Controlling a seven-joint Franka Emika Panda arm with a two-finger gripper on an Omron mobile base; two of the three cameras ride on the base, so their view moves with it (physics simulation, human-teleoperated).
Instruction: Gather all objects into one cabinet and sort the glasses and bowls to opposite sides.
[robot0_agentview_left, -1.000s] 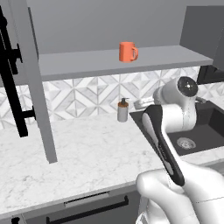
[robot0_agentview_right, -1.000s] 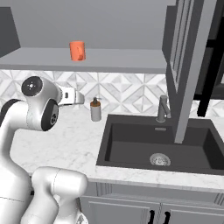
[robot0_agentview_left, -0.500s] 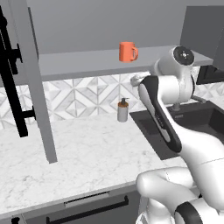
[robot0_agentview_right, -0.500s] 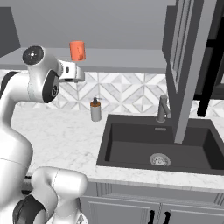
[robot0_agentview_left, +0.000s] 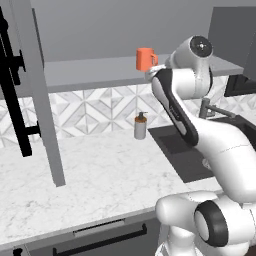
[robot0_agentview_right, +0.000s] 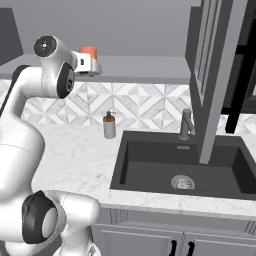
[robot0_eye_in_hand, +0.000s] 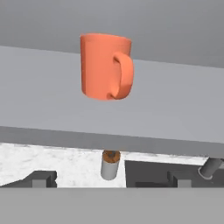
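Note:
One bright orange mug (robot0_agentview_left: 145, 59), one of the glasses, stands upright on the flat grey shelf (robot0_agentview_left: 90, 75) of the open wall cabinet, its handle toward the sink side. My gripper (robot0_agentview_left: 152, 73) is raised to shelf height just in front of and slightly below the mug, apart from it. The hand view has the mug (robot0_eye_in_hand: 105, 65) above the shelf edge (robot0_eye_in_hand: 52, 109), and my gripper (robot0_eye_in_hand: 111, 180) is open with nothing between its tips. From the right, the hand (robot0_agentview_right: 88, 64) covers the lower part of the mug (robot0_agentview_right: 89, 51). The bowls are out of view.
The cabinet door (robot0_agentview_left: 35, 90) with its black bar handle (robot0_agentview_left: 12, 100) hangs open at left; another open door (robot0_agentview_right: 210, 75) hangs above the sink (robot0_agentview_right: 125, 165). A grey soap dispenser (robot0_agentview_left: 140, 126) and a faucet (robot0_agentview_right: 186, 125) stand on the marble counter (robot0_agentview_left: 100, 170).
The arm has swung upward, lifting the hand from near counter level to shelf height close to the orange mug. The jaws stayed open.

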